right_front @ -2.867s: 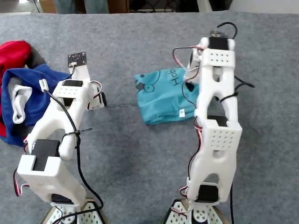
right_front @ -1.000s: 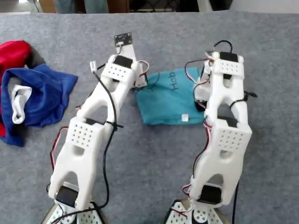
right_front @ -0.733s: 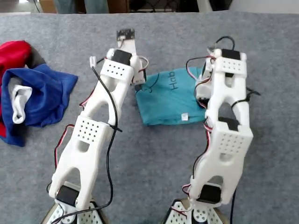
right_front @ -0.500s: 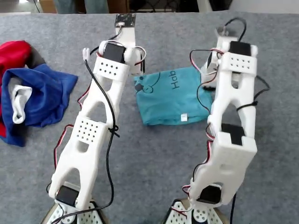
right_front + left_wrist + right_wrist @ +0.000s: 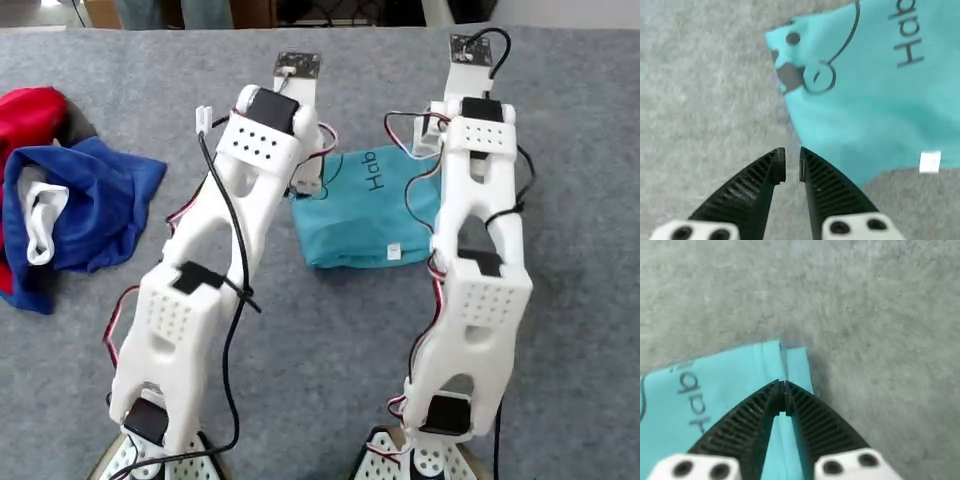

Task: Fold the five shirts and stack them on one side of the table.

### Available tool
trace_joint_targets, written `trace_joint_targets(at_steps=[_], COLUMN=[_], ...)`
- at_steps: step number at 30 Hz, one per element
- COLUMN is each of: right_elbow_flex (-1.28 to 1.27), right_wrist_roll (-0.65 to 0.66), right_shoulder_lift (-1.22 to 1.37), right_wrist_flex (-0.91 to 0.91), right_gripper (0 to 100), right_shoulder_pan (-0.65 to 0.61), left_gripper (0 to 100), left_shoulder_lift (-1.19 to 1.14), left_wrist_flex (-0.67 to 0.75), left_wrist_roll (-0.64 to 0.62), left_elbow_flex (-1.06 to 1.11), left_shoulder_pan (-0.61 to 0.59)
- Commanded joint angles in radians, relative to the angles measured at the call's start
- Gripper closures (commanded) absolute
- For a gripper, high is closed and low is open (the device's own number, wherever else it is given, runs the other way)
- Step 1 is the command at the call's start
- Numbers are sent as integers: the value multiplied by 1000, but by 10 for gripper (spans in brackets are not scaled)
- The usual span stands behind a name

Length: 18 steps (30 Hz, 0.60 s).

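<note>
Teal shirt (image 5: 365,215) lay folded on the worktop (image 5: 560,150) — left tool (image 5: 792,165) barely parted, empty, beside its edge; right tool (image 5: 784,392) closed tight over a corner, likely flanking it for stacking.

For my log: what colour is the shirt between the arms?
Teal folded cloth shirt, dark print; best in left wrist view.

The left arm (image 5: 262,145) and right arm (image 5: 485,300) are made of white plastic links with panels of small round holes and black servo blocks at the joints. Loose black, red and white cables loop alongside them. The left tool (image 5: 792,165) and right tool (image 5: 785,392) each have two black, ridged, tapering fingers on white mounts with dark screw holes.
</note>
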<state>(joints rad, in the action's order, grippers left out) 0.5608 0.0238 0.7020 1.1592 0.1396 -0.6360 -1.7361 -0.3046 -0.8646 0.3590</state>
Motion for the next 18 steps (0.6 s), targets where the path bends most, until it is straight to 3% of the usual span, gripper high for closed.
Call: trace_joint_targets(at_steps=[1, 4, 9, 18], right_elbow_flex=[147, 246, 381, 608], right_wrist_roll=[-28, -28, -21, -20], right_shoulder_lift=[58, 128, 243, 435], right_wrist_flex=[17, 60, 147, 235], right_gripper=[983, 983, 983, 983], right_shoulder_pan=[-14, -12, -11, -6], left_gripper=[917, 918, 913, 916], left_shoulder_lift=[147, 221, 285, 288], left_wrist_flex=[135, 347, 698, 681], left_wrist_roll=[-12, -52, -112, -61], left_elbow_flex=[254, 503, 832, 970], left_shoulder_pan=[79, 156, 90, 97])
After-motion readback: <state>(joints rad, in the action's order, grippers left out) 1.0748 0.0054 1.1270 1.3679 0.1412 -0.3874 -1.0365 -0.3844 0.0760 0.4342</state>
